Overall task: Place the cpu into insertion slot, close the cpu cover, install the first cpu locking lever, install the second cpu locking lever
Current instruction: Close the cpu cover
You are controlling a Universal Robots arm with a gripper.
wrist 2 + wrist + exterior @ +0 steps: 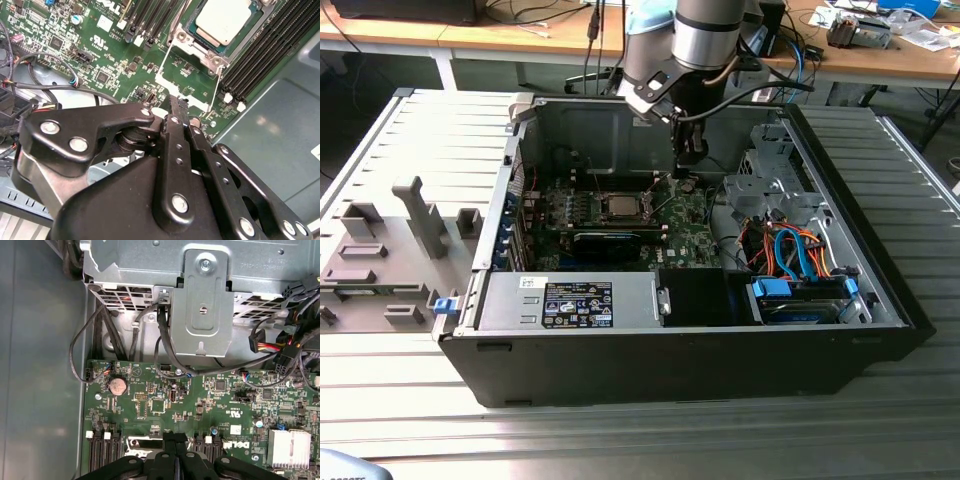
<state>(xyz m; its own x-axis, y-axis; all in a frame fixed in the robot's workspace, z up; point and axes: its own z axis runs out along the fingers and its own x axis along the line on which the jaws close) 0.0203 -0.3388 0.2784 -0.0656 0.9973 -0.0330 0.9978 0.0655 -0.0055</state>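
In the exterior view the lidless computer case [720,350] sat on the bench [620,440]. The end effector [688,152] hung inside it at the upper middle of the frame, close to the rear wall. The cpu [620,207] was below it and toward the exterior view's left, near but apart. In the second wrist view the pale plate lay flat in the insertion slot [186,39], so the placing looked done. Whether the cpu cover was fully down, and whether either locking lever was latched, could not be told.

In both wrist views the fingers [176,125] were pressed together into one narrow tip, with nothing gripped between them. That suited pushing rather than grasping, so the step in hand was judged to be the cover or a lever.

To do it well, the narrow tip would have to bear on the thin metal part alone, near its free end. It should travel in the arc its hinge allows, since a straight push could bend the part or skid onto the green circuit board [107,55]. The memory slots [260,65] stood just beside the slot, and loose cables [165,347] crossed near the board's edge, so the approach needed a clear line. Pressure on the cpu's face was to be avoided.
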